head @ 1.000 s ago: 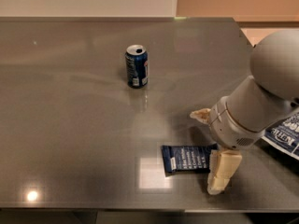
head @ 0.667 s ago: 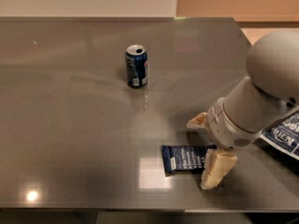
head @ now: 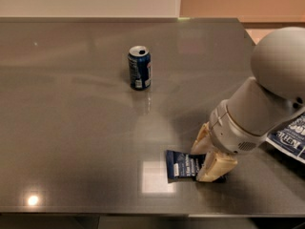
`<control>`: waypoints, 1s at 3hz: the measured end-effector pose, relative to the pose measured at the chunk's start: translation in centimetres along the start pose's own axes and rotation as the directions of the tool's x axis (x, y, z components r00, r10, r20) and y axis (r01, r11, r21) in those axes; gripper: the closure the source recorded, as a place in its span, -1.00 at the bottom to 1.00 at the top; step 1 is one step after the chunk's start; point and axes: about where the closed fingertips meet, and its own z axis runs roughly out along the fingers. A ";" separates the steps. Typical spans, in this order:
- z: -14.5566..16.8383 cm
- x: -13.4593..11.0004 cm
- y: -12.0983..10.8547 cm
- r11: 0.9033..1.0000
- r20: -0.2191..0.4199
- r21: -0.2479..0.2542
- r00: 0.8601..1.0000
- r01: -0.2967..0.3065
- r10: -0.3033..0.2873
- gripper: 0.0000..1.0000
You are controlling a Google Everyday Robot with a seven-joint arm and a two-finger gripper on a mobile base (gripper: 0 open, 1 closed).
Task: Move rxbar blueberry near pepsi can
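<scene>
The rxbar blueberry (head: 182,165), a flat dark navy wrapper, lies on the grey table (head: 76,128) near the front edge, right of centre. My gripper (head: 208,155) is down over the bar's right end. One cream finger stands at the bar's far side and the other (head: 217,168) at its near side, still closing in on it. The right end of the bar is hidden under the gripper. The pepsi can (head: 139,67) stands upright well to the back left of the bar, apart from it.
A larger blue-and-white crinkled bag (head: 291,136) lies at the table's right edge, partly behind my arm. The table's front edge runs just below the bar. A pale wall stands behind the table.
The gripper has come down onto the bar's right end and its fingers have drawn together around it. The bar and the can have not moved.
</scene>
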 end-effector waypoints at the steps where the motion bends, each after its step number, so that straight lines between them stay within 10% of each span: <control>1: -0.3 -0.1 0.0 1.000 0.000 0.000 1.000 0.000 0.000 0.77; 3: -4.2 -2.4 -3.4 0.996 -0.026 0.072 0.999 -0.045 0.047 1.00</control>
